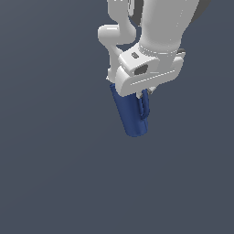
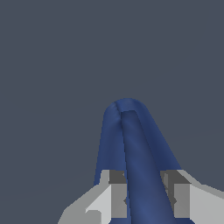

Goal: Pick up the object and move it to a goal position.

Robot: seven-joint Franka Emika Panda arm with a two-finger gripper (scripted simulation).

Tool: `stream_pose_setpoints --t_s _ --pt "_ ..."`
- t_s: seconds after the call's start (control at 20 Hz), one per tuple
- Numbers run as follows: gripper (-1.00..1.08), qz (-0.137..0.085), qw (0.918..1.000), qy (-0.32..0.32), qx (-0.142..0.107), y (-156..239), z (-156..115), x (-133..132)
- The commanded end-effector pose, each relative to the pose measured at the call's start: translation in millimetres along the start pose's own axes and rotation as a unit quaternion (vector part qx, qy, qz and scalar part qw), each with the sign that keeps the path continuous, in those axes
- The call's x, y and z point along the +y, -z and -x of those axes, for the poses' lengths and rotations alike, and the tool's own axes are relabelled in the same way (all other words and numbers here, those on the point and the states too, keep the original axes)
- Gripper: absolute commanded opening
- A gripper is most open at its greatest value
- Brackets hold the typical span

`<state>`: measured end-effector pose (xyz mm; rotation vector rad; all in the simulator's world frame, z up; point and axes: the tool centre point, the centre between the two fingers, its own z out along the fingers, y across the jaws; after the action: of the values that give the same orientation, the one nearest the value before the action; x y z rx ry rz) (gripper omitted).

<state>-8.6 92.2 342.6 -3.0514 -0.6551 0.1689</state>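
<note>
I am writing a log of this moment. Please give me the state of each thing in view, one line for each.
Pitcher: held at its handle, hanging tilted under the hand, its base toward the floor.
Handle: between the two fingers, which touch it on both sides.
Gripper: shut on the handle.
Arm: above the pitcher, wrist pointing down.
</note>
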Motion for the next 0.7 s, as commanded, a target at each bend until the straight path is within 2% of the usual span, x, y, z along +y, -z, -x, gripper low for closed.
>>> stream_pose_setpoints --t_s 0.0,0.3,0.65 --pt "-1.00 0.004 0.9993 0.015 0.034 20 7 2" --pt "-1.00 0.011 0.9924 0.050 0.112 63 27 6" --pt "-1.00 0.019 0.9755 0.090 0.200 107 58 12"
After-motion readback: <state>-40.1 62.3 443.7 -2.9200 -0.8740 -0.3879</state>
